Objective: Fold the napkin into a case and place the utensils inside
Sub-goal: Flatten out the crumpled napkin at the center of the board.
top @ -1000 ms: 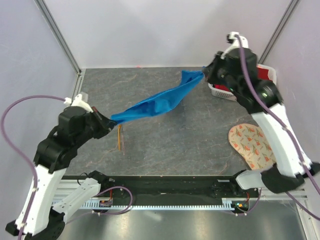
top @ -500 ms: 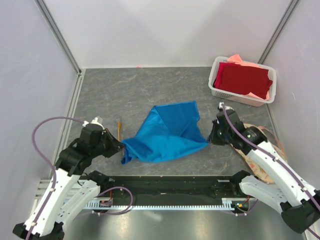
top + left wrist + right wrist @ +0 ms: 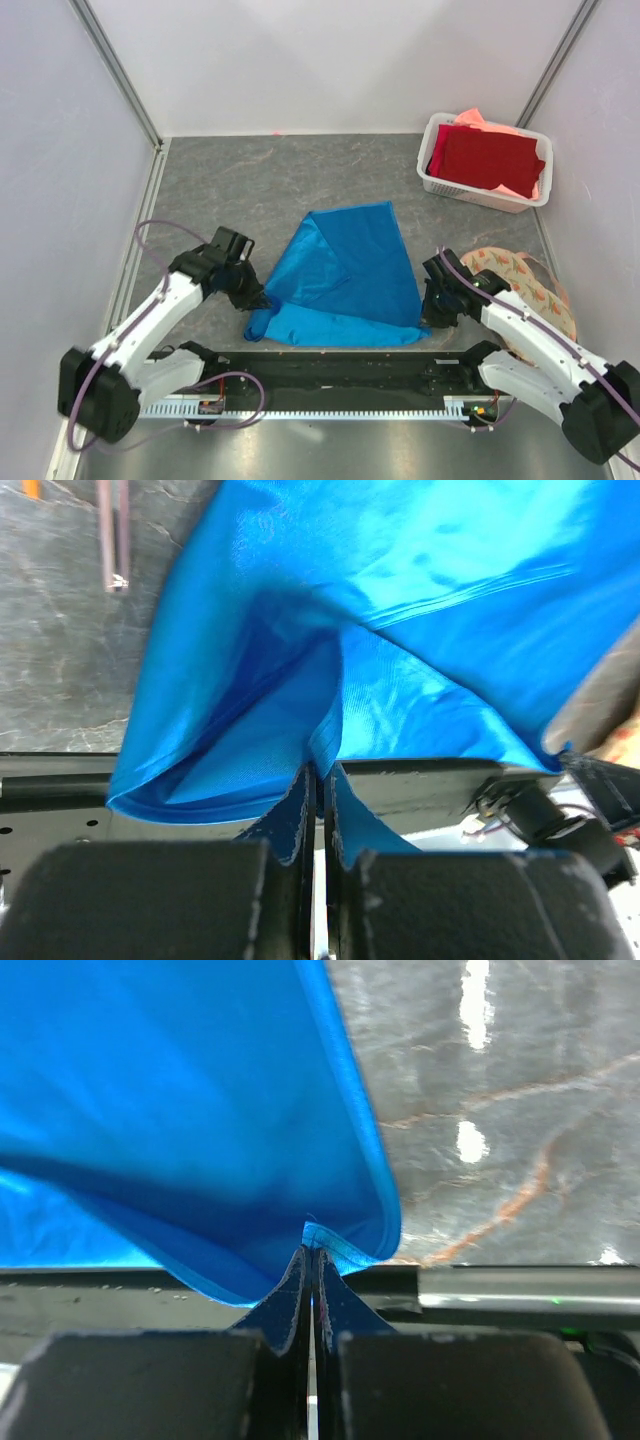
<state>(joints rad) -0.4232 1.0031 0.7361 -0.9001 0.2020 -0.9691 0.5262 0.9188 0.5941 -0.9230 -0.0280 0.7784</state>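
Top view: napkin [image 3: 345, 275] spread on counter [image 3: 250, 190] near front edge, one flap folded over; basket [image 3: 470, 193], floral mat [image 3: 515, 272] at right. Wrist views only: left fingers [image 3: 295, 820] closed on napkin corner, right fingers [image 3: 290, 1295] pinching other corner. Left wrist alone shows utensils [image 3: 112, 530] beside cloth.

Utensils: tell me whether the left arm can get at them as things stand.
Probably not yet. The utensils lie close on bare table, but the left claw is shut on the napkin and must let go first.
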